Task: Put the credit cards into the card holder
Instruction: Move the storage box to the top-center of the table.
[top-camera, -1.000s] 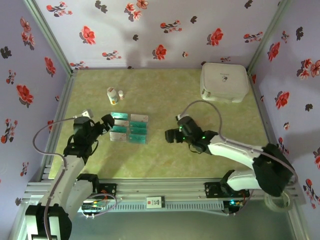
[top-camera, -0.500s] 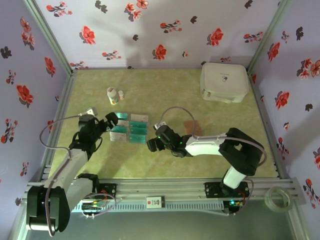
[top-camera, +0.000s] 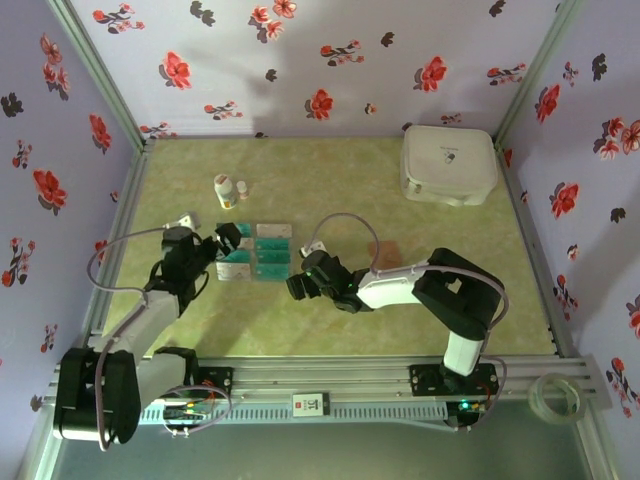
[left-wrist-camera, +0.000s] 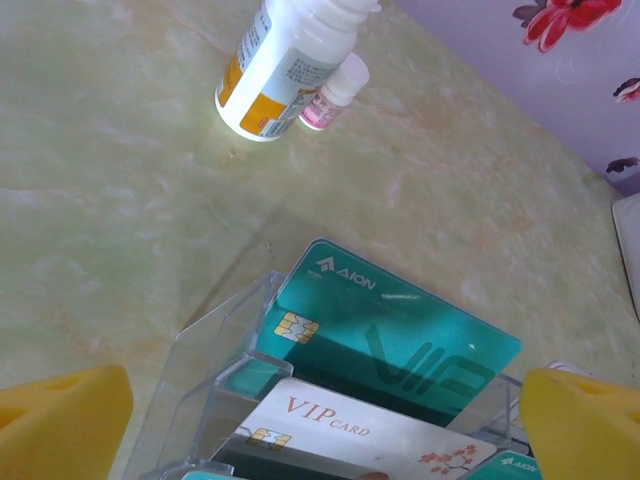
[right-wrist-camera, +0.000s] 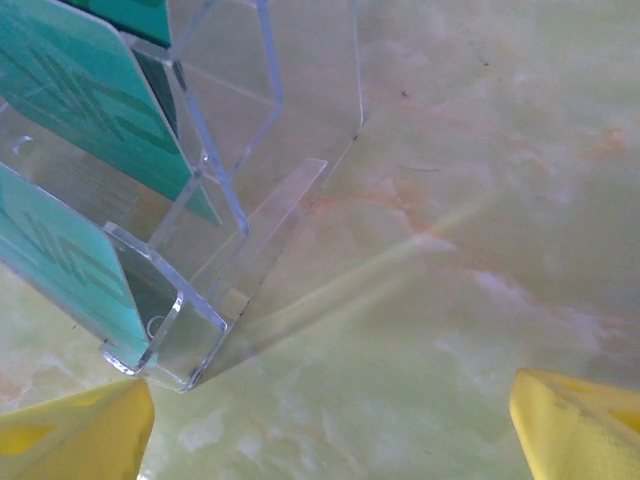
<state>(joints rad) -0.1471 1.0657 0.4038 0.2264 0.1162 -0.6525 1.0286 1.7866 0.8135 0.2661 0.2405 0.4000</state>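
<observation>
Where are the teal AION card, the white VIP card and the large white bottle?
teal AION card (left-wrist-camera: 400, 335), left wrist view, middle of its face
white VIP card (left-wrist-camera: 340, 445), left wrist view, face under lettering
large white bottle (left-wrist-camera: 275, 68), left wrist view, its label

— Top camera?
— High above the near edge, looking down over the whole table (top-camera: 300, 330).
— Wrists?
— Both close, angled down; they share the clear rack (left-wrist-camera: 215, 345), from opposite ends.
</observation>
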